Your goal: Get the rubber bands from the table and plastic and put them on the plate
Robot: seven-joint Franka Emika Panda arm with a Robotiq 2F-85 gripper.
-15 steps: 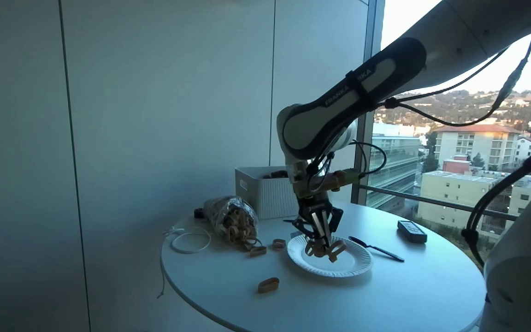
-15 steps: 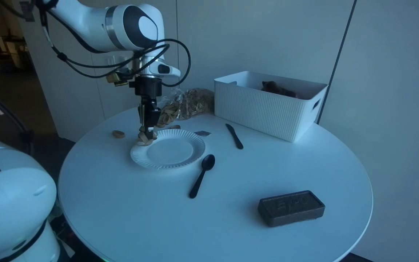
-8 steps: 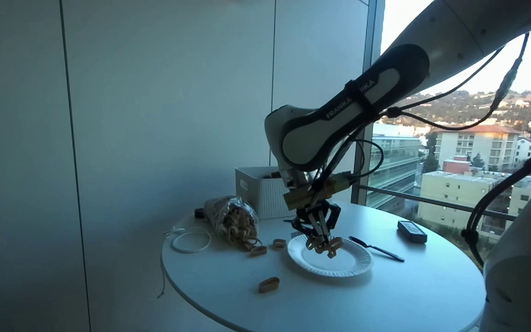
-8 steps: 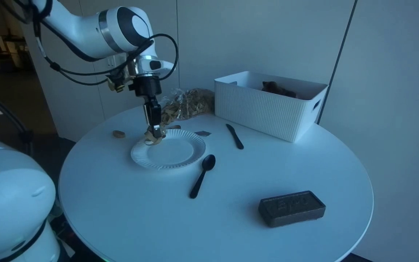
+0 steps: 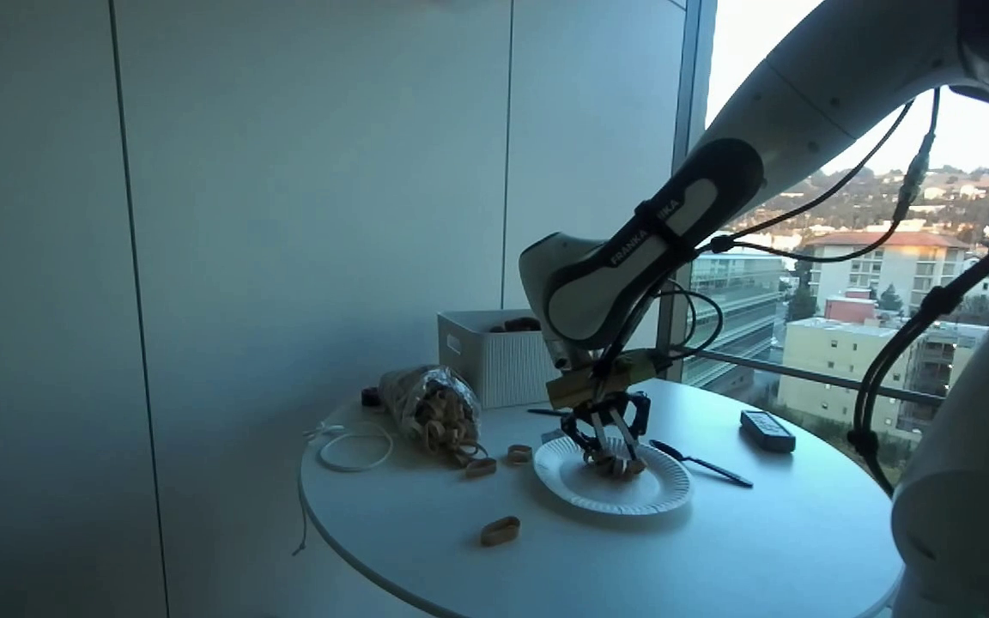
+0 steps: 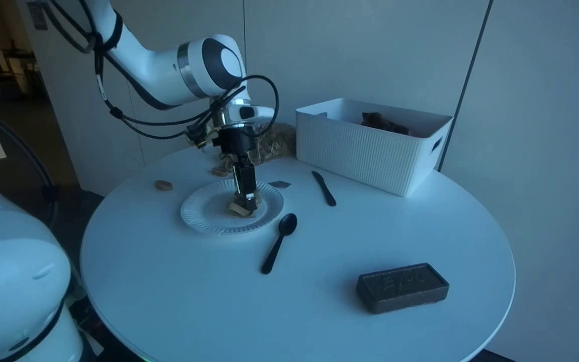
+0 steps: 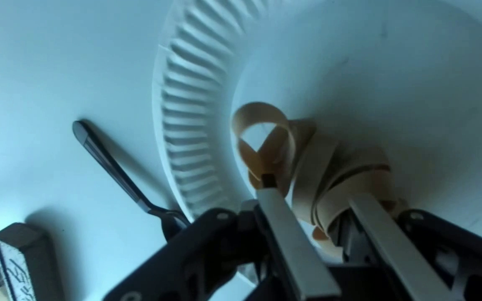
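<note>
Down on the white plate (image 5: 576, 493) sits a small heap of rubber bands (image 7: 313, 171), and the gripper (image 5: 620, 457) is right over it. Its fingers (image 7: 293, 242) stand part of the way apart, with curly bands between and under them; nothing looks pinched, though they hide part of the heap. Say the plate is a clock in an exterior view, twelve at the back. At eight o'clock one loose band (image 5: 499, 536) lies on the table (image 5: 700, 549). Near nine sit two more bands (image 5: 482, 469), and at ten the plastic bag (image 5: 415, 396) lies with bands spilling out of it. At eleven is a white box (image 5: 494, 369), partly behind the arm (image 5: 683, 215); I can't make out the dark brown thing (image 5: 518, 324) inside. At three lies a black spoon (image 5: 709, 468), its bowl partly covered by the gripper in the wrist view. That same view cuts off much of the plate's rim, too.
</note>
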